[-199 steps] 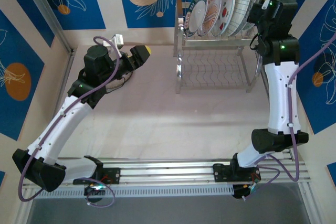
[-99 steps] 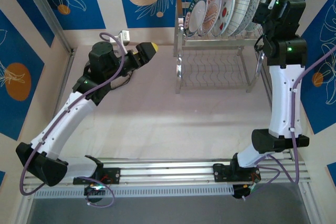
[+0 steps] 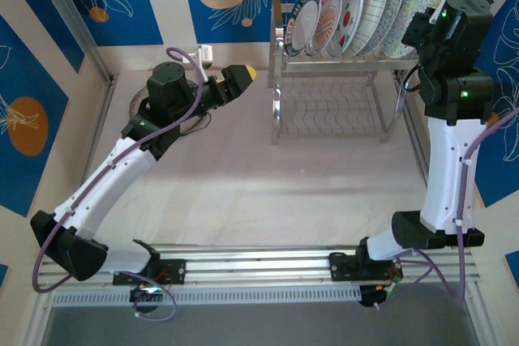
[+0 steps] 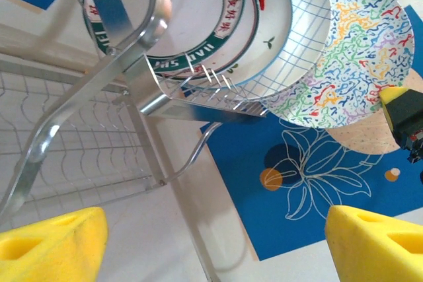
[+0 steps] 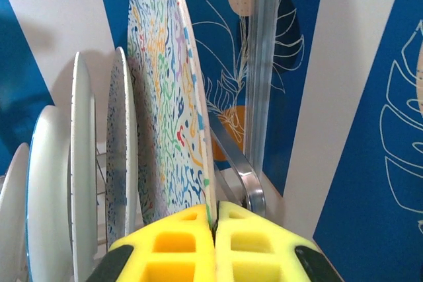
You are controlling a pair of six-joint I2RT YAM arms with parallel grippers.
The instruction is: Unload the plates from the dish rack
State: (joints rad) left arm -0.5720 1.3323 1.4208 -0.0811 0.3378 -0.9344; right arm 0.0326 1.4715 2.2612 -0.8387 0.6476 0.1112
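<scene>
The dish rack (image 3: 331,91) stands at the far side of the table (image 3: 268,176), right of centre. Its slotted upper shelf holds a row of plates (image 3: 357,10) on edge, and its wavy wire lower shelf is bare. From left to right the row runs: a dark-rimmed lettered plate (image 4: 198,11), an orange-patterned plate, a watermelon plate (image 4: 268,21), a white grid-lined plate (image 4: 301,37), a speckled grey plate (image 5: 122,156) and, at the right end, a multicolour plate (image 5: 168,97). The right gripper (image 5: 215,229) is up at the rack's far right corner with its yellow pads (image 5: 178,246) pressed together on the rim of the multicolour plate, which stands nearly upright just beside the speckled one. Whether its lower edge sits in a slot cannot be told. From the left wrist, one yellow tip of that gripper shows against the same plate's (image 4: 350,64) right rim. The left gripper (image 3: 243,80) hangs just left of the rack's left end, aimed at it, with its yellow fingers (image 4: 56,242) spread wide apart and nothing between them.
</scene>
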